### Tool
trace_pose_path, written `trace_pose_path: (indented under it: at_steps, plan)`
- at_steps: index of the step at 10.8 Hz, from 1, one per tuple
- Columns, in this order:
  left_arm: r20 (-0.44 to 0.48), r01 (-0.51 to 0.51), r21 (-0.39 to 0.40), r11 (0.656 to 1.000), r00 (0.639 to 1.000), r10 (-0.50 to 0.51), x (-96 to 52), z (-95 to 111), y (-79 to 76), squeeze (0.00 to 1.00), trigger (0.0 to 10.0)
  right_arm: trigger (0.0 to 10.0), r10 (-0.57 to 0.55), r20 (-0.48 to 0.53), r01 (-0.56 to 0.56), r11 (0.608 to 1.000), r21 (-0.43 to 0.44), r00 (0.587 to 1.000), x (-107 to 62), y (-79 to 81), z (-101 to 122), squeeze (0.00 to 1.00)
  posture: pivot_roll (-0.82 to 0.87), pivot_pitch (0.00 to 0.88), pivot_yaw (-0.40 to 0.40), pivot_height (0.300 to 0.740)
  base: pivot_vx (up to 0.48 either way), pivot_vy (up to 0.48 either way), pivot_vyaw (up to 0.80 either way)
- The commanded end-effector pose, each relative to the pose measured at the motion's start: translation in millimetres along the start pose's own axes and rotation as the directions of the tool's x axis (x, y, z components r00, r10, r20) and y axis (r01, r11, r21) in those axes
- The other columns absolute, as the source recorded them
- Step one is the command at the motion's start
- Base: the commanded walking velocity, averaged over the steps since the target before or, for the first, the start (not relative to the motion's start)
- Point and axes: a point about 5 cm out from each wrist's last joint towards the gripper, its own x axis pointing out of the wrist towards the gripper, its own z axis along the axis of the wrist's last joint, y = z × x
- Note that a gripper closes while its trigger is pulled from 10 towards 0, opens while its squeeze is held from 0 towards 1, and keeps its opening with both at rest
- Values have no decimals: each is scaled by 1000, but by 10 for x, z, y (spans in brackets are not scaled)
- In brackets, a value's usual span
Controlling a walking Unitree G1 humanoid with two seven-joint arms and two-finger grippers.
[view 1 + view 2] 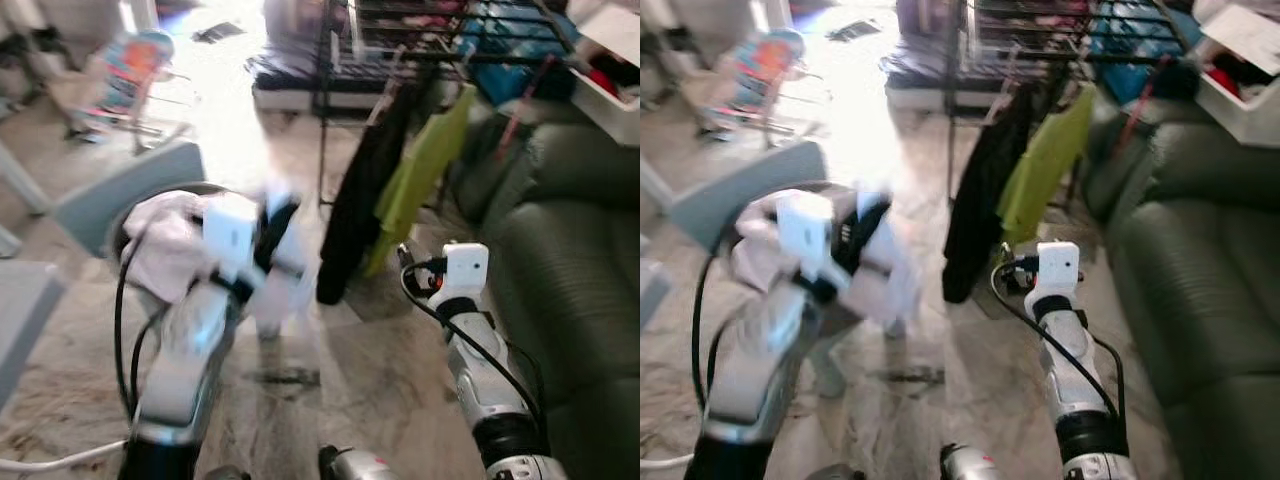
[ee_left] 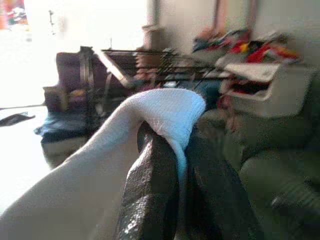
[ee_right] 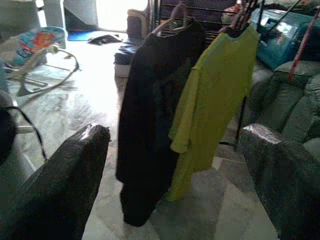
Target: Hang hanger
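Two garments already hang on the drying rack (image 1: 420, 40) ahead of me, and one more is in my left claw (image 2: 175, 150). On the left side, this claw is raised and its fingers are pressed together on a white garment (image 2: 160, 112); the cloth folds over the fingertips and falls down toward the floor. I cannot see the hanger itself under the cloth, so I only suppose it is inside. Behind this arm there is a grey basket (image 1: 130, 195) with pale laundry, close to the arm in the head view.

In the middle, a black garment (image 3: 150, 110) and a yellow-green shirt (image 3: 215, 100) hang side by side, touching each other. On the right side, my right claw (image 3: 175, 165) points at these two with its fingers wide apart and nothing between them. A dark green sofa (image 1: 570, 280) stands just beside the rack.

I judge the task is about half way: the white piece is picked up, but it is well apart from the rack. Left to do: walk closer, lift it, and hook it on a bar.
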Motion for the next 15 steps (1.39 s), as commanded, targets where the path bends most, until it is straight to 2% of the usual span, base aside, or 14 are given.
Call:
trace_pose_path:
  at_steps: [1,2,4,6,9,15]
  plan:
    - [45,73,-9,997,996,-73,42,165,-91,0,10000,10000,-15,15,15,1000,-12,1000,18,-19,20,0,-4,0,-25,740,0,0,-800]
    - [29,131,-17,991,991,-131,44,182,-152,0,10000,10000,-40,11,41,999,-35,999,17,-49,9,0,-1,0,-24,740,0,0,-800]
    - [-170,198,-14,980,966,-197,-171,-268,-169,0,10000,10000,-96,0,96,993,-68,995,27,-114,-6,0,-5,0,-20,740,0,0,-800]
    - [-264,235,-17,972,936,-231,-325,-468,-152,0,10000,10000,-93,-4,93,993,-72,996,17,-131,-16,0,-5,0,-23,740,0,0,-800]
    - [-220,222,-33,975,949,-223,-253,-385,-136,0,10000,10000,-101,-4,101,992,-73,995,41,-129,-14,0,-4,0,-30,740,0,0,-800]
    - [-195,239,-43,970,950,-242,-229,-357,-171,0,10000,10000,-105,2,105,991,-84,994,26,-148,-15,0,-12,0,-30,740,279,-333,-800]
